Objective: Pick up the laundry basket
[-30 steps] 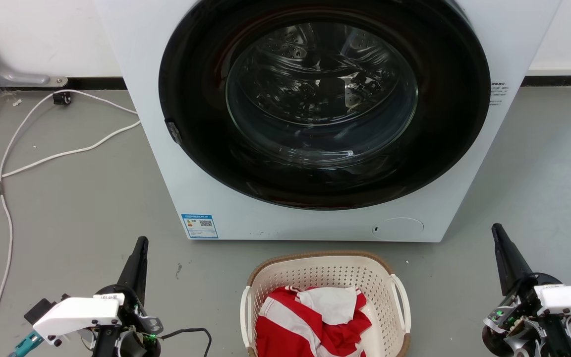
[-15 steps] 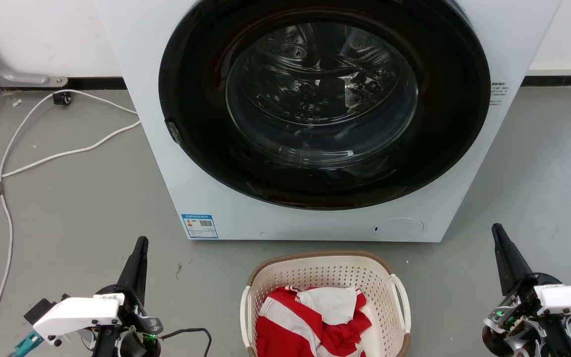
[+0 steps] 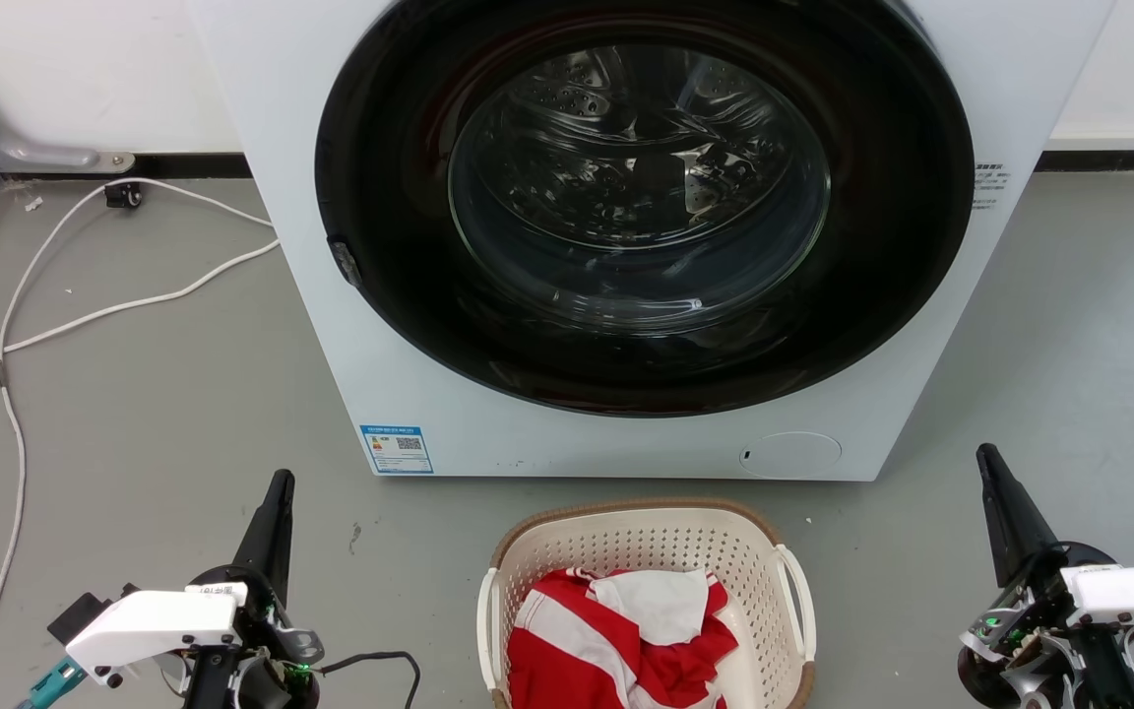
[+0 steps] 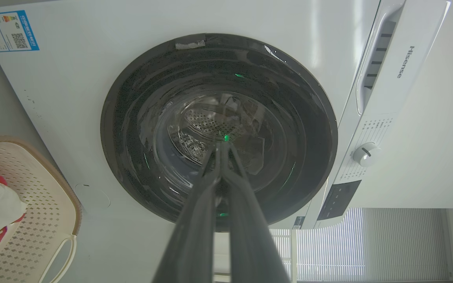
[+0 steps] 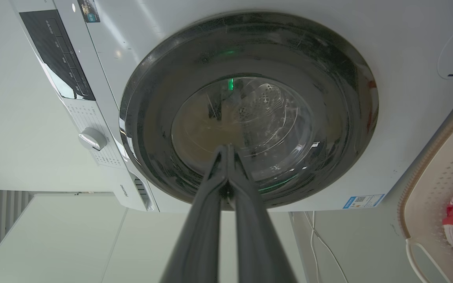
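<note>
Laundry basket [image 3: 646, 547] sits on the grey floor [image 3: 134, 414], just in front of the washing machine [image 3: 400, 325]. It lies between my two grippers, apart from both. Red-and-white clothes [image 3: 616, 640] lie inside it. My left gripper [image 3: 281, 481] — fingers pressed together, holding nothing — is off to the basket's left. My right gripper [image 3: 986, 455] — likewise closed on nothing — is off to its right. Both point toward the machine.
</note>
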